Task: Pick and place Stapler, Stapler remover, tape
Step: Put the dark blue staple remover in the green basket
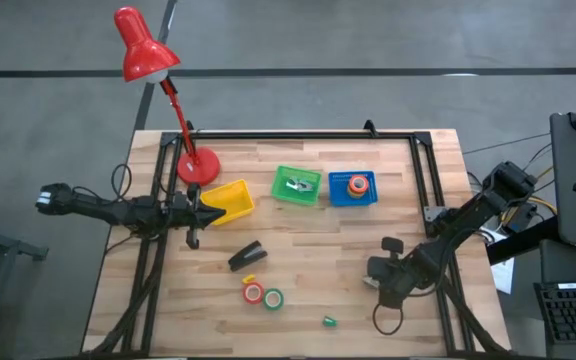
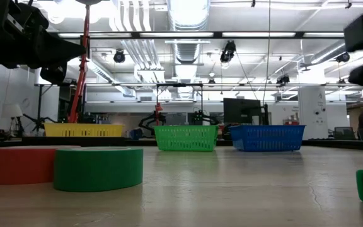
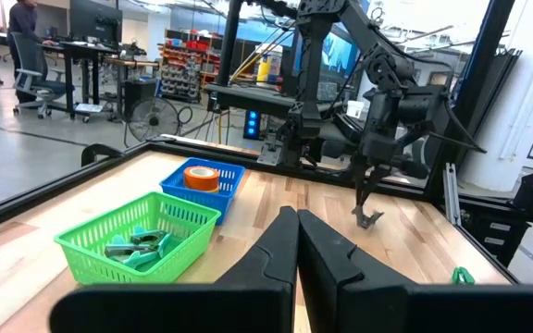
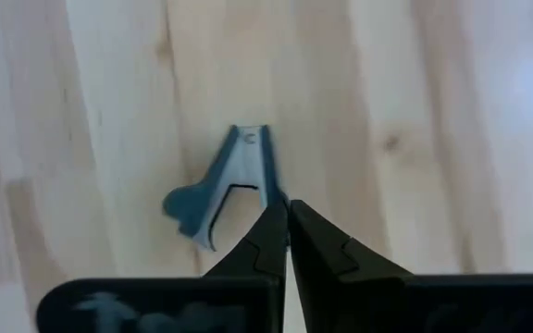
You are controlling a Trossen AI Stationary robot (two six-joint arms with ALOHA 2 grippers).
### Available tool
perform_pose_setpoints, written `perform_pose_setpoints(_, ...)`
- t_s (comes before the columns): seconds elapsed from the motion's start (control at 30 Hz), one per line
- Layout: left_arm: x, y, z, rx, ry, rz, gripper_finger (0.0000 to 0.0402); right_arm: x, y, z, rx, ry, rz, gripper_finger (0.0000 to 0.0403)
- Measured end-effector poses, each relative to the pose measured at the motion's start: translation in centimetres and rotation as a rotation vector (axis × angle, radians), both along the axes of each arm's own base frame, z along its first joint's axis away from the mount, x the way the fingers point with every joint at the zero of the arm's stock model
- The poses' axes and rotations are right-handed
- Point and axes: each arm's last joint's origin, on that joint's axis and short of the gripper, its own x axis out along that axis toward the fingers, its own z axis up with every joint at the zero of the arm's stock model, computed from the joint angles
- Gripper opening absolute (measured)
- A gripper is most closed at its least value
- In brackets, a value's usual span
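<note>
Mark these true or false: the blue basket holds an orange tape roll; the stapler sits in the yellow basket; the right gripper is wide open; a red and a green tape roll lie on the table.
1. The blue basket holds an orange tape roll: true.
2. The stapler sits in the yellow basket: false, it lies on the table.
3. The right gripper is wide open: false, its fingers are shut.
4. A red tape roll and a green tape roll lie on the table: true.

From overhead we look straight down on the table; low, we look level across it. Both views share the green basket and blue basket.
</note>
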Motion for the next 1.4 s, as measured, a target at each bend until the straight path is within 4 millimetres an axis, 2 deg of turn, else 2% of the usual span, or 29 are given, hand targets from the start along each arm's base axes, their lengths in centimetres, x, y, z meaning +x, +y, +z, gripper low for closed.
perform_pose_setpoints(0.33,0.0,0.0,0.0,0.000,0.000,0.000,0.0010,2.6,-1.4,2.2,-0.207,-0.219,-0.014,0.0008)
perform_pose_setpoints(0.57,0.0,0.0,0.0,0.000,0.000,0.000,0.0010,5.8,-4.0,3.0,-0.294,-0.365,-0.051,0.0008)
perform_pose_setpoints(0.93,0.0,0.0,0.0,0.000,0.000,0.000,0.0010,10.1,-11.7,4.5,-0.472,-0.478,-0.128,0.0008)
perform_pose_setpoints(1.13,0.0,0.0,0.0,0.000,0.000,0.000,0.0010,11.6,-16.1,5.3,-0.400,-0.569,-0.119,0.0008)
perform_pose_setpoints(1.27,0.0,0.0,0.0,0.000,0.000,0.000,0.0010,12.1,-18.6,5.0,-0.396,-0.593,-0.182,0.0008)
perform_pose_setpoints(1.4,0.0,0.0,0.0,0.000,0.000,0.000,0.0010,12.5,-20.7,3.5,-0.413,-0.543,-0.236,0.0008)
